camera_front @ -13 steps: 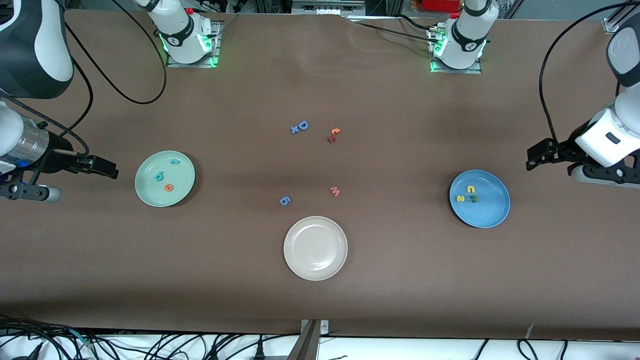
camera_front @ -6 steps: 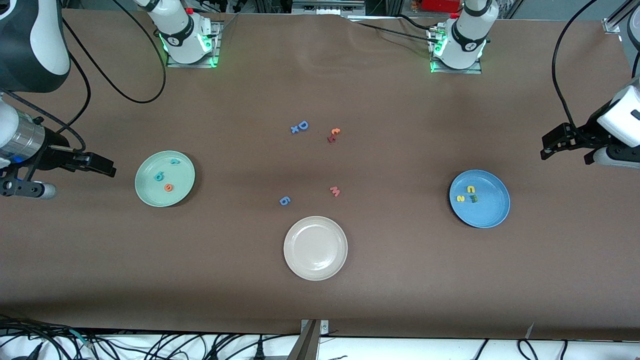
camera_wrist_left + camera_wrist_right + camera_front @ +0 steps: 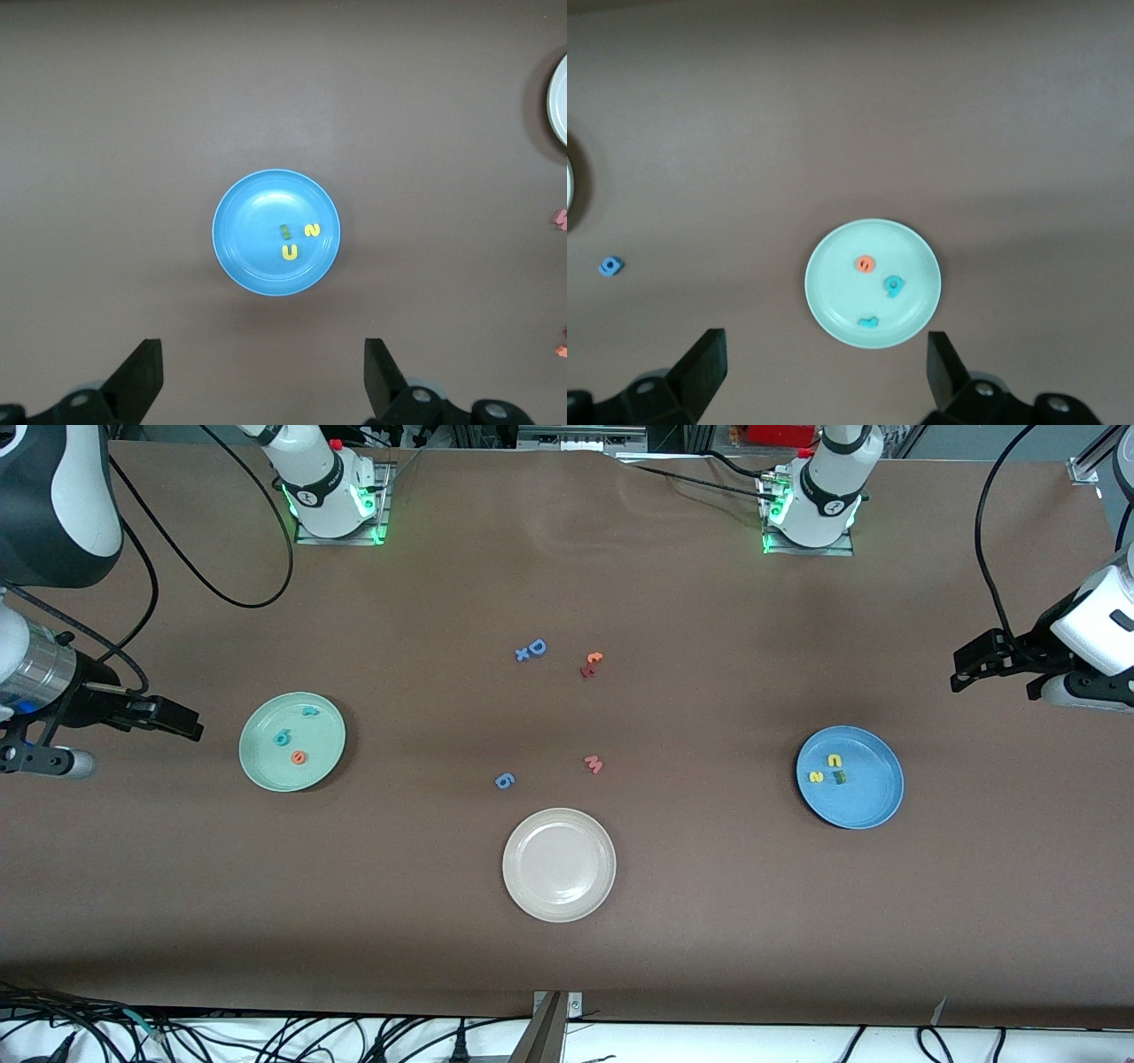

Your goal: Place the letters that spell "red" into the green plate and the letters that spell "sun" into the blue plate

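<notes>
The green plate (image 3: 323, 740) lies toward the right arm's end of the table. In it are a teal r (image 3: 309, 711), a teal d (image 3: 283, 737) and an orange e (image 3: 299, 757). The blue plate (image 3: 873, 788) lies toward the left arm's end and holds a yellow n (image 3: 816, 777), a yellow arch letter (image 3: 834, 761) and a dark green letter (image 3: 840, 778). My right gripper (image 3: 182, 722) hangs open and empty over bare table beside the green plate (image 3: 837, 297). My left gripper (image 3: 966, 669) hangs open and empty over bare table beside the blue plate (image 3: 248, 217).
A cream-white plate (image 3: 559, 864) sits mid-table, nearest the front camera. Loose letters lie between the plates: a blue D with a small x (image 3: 532, 649), an orange and a dark red letter (image 3: 591, 664), a pink w (image 3: 594, 763) and a blue round letter (image 3: 504, 781).
The left gripper has drawn away from the blue plate, toward the robots' side of the table. The right gripper has barely moved. The letters and plates have not moved.
</notes>
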Controlling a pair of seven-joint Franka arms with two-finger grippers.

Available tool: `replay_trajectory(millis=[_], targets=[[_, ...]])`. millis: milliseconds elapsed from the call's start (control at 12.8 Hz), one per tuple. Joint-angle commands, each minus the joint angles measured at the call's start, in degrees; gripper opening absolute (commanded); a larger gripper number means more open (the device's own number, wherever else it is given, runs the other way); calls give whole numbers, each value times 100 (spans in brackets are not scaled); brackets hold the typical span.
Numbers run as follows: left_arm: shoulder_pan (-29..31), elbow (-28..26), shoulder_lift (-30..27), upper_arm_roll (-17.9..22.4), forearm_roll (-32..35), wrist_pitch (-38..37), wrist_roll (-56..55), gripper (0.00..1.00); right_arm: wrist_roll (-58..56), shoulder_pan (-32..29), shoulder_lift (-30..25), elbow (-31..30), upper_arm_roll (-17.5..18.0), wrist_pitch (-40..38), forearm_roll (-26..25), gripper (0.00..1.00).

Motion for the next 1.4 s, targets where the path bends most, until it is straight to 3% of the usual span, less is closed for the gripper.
replay_trajectory(millis=[0, 779, 1324], targets=[[-24, -32, -123, -42, 177, -138, -251, 100, 82, -74, -27, -60, 27, 277, -19, 100], [-33, 266, -8, 20, 221, -490, -261, 100, 38, -224, 342, -95, 27, 813, 227, 100], [-33, 275, 0, 11, 177, -490, -269, 100, 82, -198, 308, -112, 36, 849, 297, 100]])
